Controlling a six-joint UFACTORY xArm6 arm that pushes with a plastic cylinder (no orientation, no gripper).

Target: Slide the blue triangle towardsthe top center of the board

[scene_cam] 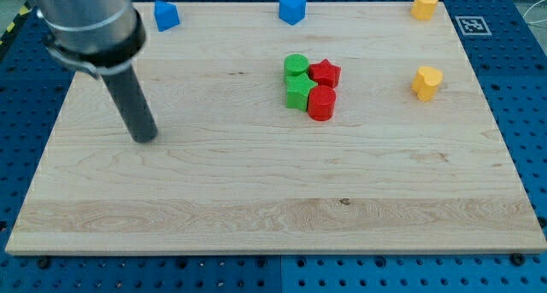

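Note:
A blue triangle block (166, 15) sits at the top left edge of the wooden board (256, 190). A second blue block (292, 8), cube-like, sits at the top centre edge. My tip (146, 137) rests on the board at the left side, well below the blue triangle and slightly to its left. The tip touches no block.
A cluster near the centre holds a green cylinder (297, 67), a green block (299, 92), a red star (325, 73) and a red cylinder (321, 104), all touching. A yellow block (424, 4) sits at the top right corner, a yellow heart-like block (426, 83) at the right.

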